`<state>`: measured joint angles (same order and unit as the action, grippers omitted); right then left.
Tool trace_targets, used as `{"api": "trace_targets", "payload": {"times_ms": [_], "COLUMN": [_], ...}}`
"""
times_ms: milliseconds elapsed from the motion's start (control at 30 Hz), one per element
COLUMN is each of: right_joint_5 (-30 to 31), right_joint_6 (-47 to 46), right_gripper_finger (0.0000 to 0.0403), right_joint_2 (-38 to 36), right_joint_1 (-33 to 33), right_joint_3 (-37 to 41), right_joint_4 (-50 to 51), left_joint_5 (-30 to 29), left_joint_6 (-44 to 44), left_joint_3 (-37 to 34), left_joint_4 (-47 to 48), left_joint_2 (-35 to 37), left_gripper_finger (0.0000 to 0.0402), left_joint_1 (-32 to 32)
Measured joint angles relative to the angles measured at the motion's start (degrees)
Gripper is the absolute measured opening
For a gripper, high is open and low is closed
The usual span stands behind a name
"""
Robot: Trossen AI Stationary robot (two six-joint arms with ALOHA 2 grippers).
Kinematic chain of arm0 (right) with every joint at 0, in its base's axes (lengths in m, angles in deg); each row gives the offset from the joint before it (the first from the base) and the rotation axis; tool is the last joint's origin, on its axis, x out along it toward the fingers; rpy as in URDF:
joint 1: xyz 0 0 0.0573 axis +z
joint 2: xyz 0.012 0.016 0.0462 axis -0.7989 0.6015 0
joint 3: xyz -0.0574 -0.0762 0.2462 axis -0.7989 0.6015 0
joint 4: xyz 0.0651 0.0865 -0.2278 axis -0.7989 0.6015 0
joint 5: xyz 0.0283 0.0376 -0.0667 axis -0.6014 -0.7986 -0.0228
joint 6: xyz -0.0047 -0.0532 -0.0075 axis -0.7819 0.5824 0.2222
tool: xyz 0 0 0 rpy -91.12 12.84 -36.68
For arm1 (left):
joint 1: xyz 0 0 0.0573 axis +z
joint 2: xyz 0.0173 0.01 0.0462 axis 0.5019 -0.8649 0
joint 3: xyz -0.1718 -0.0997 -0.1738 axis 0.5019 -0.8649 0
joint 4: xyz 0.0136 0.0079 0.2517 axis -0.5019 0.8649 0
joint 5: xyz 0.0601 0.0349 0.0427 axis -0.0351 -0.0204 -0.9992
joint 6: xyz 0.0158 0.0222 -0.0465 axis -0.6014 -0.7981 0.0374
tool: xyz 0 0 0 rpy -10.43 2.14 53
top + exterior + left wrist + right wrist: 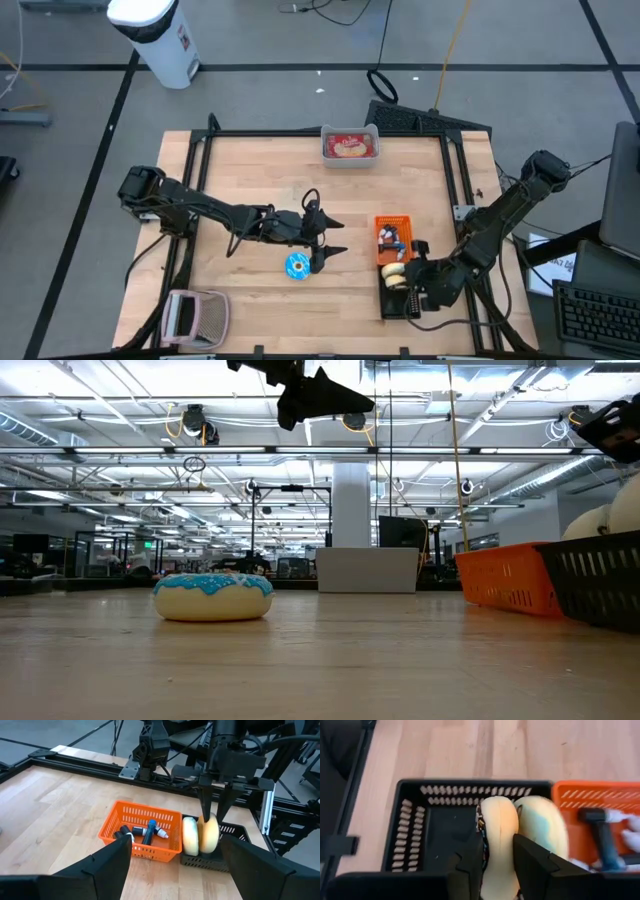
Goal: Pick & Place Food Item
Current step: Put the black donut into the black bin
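Straddling the pale donut (499,840) standing on edge in the black basket (410,827), the right gripper (496,865) is pinching it between its jaws, while the left gripper (330,238) is hovering, jaws apart, above the blue-iced donut (297,266) on the table (250,170), probably light, soft, best pinched across its ring.

Bright, even overhead light; soft shadows on the pale wooden table (250,170); near dark fingers (470,865) blurred.

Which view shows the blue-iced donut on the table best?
The low view: the blue-iced donut lies side-on, unobstructed, on the wooden table. The high view shows it small from above, beside the left gripper. Neither wrist view shows it.
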<state>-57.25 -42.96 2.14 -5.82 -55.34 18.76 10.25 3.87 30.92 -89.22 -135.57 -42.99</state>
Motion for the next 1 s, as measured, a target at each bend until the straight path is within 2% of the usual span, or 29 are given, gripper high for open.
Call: {"api": "trace_targets", "payload": {"times_ms": [133,600,700,1000], "right_joint_5": [-2.50,-1.84,-1.79,-0.13], "right_joint_6": [0.65,4.72,3.51,5.97], "right_gripper_finger": [0.0092,0.0066,0.0084,0.0181], "right_joint_2": [0.00,0.00,0.00,-0.35], "right_joint_1": [0.13,-0.37,-0.37,-1.89], "right_joint_3": [1.78,2.71,2.71,2.66], "right_joint_4": [-1.38,-1.84,-1.84,-1.84], "left_joint_5": [0.01,0.01,0.01,0.01], "left_joint_6": [-0.06,-0.04,-0.04,-0.24], "left_joint_3": [0.00,0.00,0.00,-0.02], "left_joint_4": [-0.01,0.00,-0.01,0.01], "left_joint_2": [0.00,0.00,0.00,0.00], "left_gripper_finger": [0.0310,0.0310,0.0310,0.0310], "left_joint_1": [-0.02,-0.02,-0.02,-0.02]}}
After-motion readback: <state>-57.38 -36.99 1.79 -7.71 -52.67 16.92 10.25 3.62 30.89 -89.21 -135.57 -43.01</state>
